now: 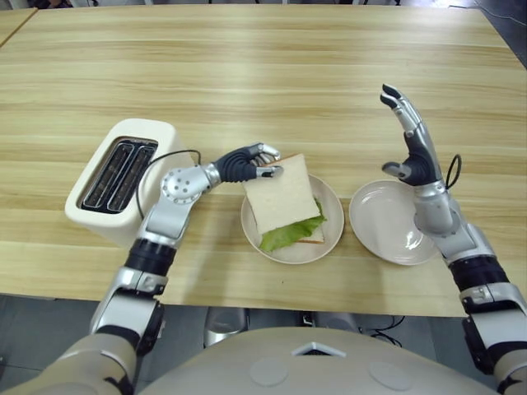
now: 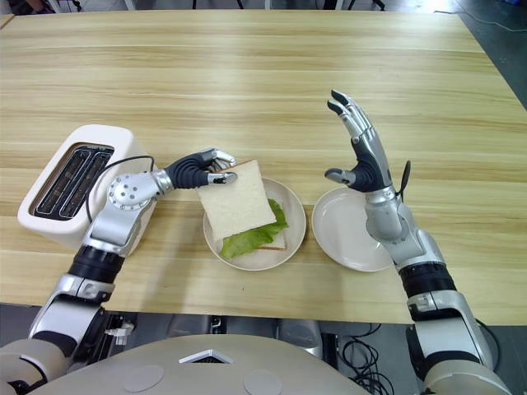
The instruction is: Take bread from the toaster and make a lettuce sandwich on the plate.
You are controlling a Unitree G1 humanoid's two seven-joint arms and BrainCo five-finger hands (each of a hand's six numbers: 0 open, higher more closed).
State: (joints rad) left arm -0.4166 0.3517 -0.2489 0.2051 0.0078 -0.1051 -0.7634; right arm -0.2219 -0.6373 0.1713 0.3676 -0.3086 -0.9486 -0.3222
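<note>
Right, left hand (image 1: 247, 163) pinches the corner of the top bread slice (image 1: 284, 197), which is tilted above lettuce (image 1: 288, 233) on the plate (image 1: 284, 253) beside the toaster (image 1: 123, 177). Right hand (image 1: 412, 148) has fingers spread wide, holding nothing, raised over the second plate (image 1: 387, 222).

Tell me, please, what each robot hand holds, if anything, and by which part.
The left robot hand grips the bread slice by its far left corner; the right robot hand is open and holds nothing.

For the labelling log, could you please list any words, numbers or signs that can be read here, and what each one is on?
None can be read: the toaster, the bread, the sandwich plate, the empty plate and the table show no print.
</note>
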